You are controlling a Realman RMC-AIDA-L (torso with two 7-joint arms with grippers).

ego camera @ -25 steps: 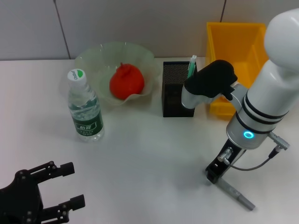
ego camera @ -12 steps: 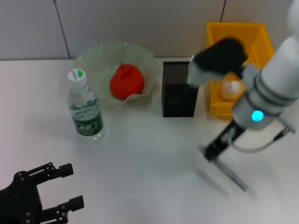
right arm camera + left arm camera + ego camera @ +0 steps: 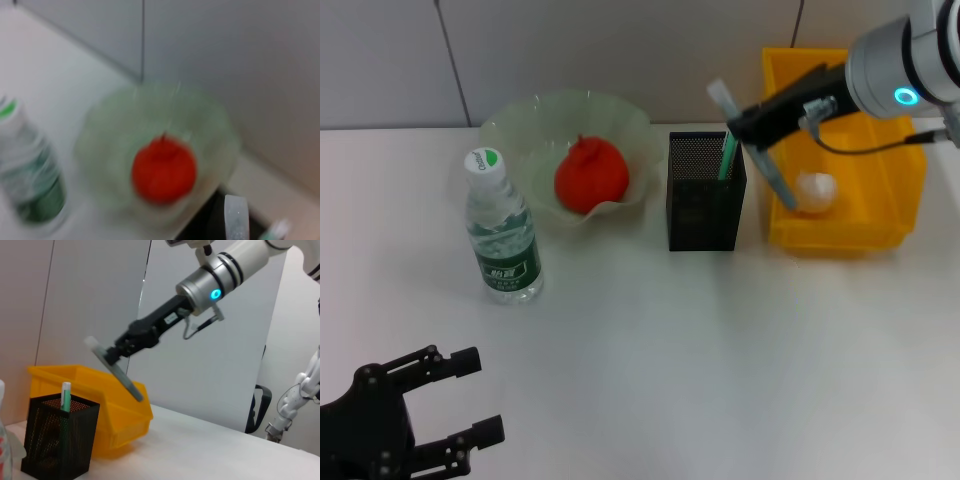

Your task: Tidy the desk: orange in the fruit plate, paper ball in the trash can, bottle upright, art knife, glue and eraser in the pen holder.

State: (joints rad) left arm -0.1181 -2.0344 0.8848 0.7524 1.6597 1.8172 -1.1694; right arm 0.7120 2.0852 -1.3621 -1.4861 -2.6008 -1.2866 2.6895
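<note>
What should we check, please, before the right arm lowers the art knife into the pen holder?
1. Grip: right gripper shut on the art knife, held tilted: ok.
2. Alignment: in the head view the knife's lower end shows over the yellow bin beside the pen holder, not over the opening: not ok.
3. Room in the holder: a green-and-white pen already stands in it; free space inside: cannot tell.
4. Other items: orange in the fruit plate, bottle upright, paper ball in the bin: ok.
5. Left gripper open, low and far from the holder: ok.
</note>
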